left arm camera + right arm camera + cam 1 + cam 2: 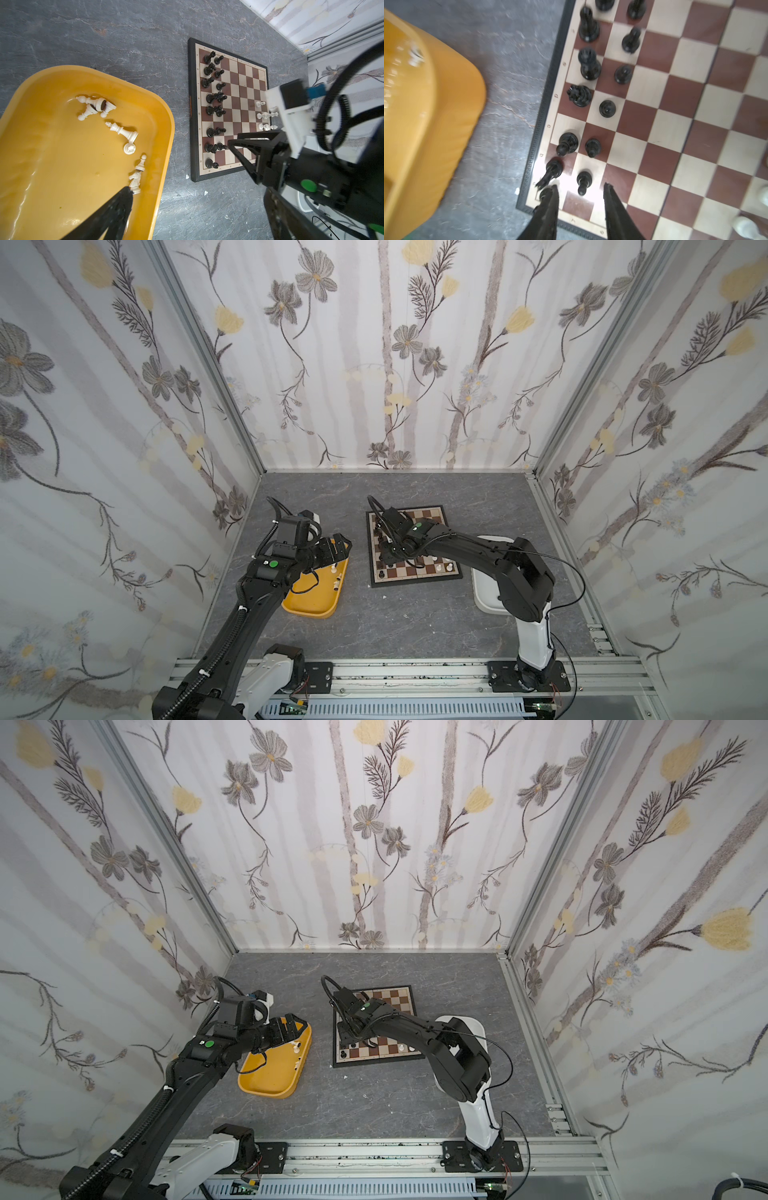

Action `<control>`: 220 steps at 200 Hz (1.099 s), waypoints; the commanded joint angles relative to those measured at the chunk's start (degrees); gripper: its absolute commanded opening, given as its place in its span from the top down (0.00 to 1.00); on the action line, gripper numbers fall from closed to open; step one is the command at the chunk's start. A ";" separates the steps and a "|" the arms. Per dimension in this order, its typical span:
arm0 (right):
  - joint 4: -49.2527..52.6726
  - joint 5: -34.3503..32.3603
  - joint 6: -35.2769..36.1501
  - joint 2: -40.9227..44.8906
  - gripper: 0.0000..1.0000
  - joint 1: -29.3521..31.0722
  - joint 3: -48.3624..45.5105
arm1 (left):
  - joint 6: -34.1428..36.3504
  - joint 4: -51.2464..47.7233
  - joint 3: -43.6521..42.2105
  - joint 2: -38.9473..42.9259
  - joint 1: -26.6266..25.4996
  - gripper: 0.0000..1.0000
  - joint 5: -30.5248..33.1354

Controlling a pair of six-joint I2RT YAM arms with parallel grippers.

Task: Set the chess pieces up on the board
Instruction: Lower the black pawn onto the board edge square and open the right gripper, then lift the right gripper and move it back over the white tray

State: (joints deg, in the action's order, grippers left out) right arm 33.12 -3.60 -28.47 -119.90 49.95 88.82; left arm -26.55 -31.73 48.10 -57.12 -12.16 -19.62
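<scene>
My right hand (pixel 579 185) stands spread around an upright black pawn (pixel 584 182), gripping nothing, at a corner of the board (pixel 673 94). I judge this pick to be starting; next, close on the pawn. My left hand (pixel 337 548), spread, hovers over white pieces (pixel 122 131) in the tray (pixel 62 83) beside the board.

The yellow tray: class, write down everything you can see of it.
The yellow tray is a shallow, glossy, plastic-looking tub with rounded corners and a raised rim. It lies flat on the grey marbled tabletop, left of the board and apart from it. Several white chess pieces lie inside, mostly toppled. The open left gripper hangs over its far end.
</scene>
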 commanded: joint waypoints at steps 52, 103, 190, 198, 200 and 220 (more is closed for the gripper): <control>-4.40 -0.03 -9.95 34.12 0.50 -24.04 -33.64 | 2.55 3.37 5.16 -6.47 -8.19 0.00 -2.45; -10.17 -2.49 -13.14 50.30 0.50 -38.27 -54.89 | 3.88 4.79 8.86 -14.83 -16.23 0.00 -0.53; -14.97 -5.24 -9.47 22.47 0.44 -46.46 -36.74 | 3.52 6.28 7.92 -17.14 -17.06 0.00 0.53; -14.84 -4.96 -9.41 21.02 0.44 -47.66 -35.95 | 3.65 6.26 7.64 -16.84 -17.08 0.00 0.83; -14.84 -4.80 -9.41 20.73 0.44 -48.02 -35.81 | 3.71 6.29 7.59 -16.76 -17.10 0.00 0.92; -14.27 -5.28 -10.18 19.86 0.43 -51.45 -36.04 | 3.94 6.29 7.06 -16.03 -17.10 0.00 1.67</control>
State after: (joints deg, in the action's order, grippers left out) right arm 19.79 -6.85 -38.39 -99.02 1.32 52.42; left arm -23.14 -26.39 55.68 -73.93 -29.26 -19.53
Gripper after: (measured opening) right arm 0.564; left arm 0.997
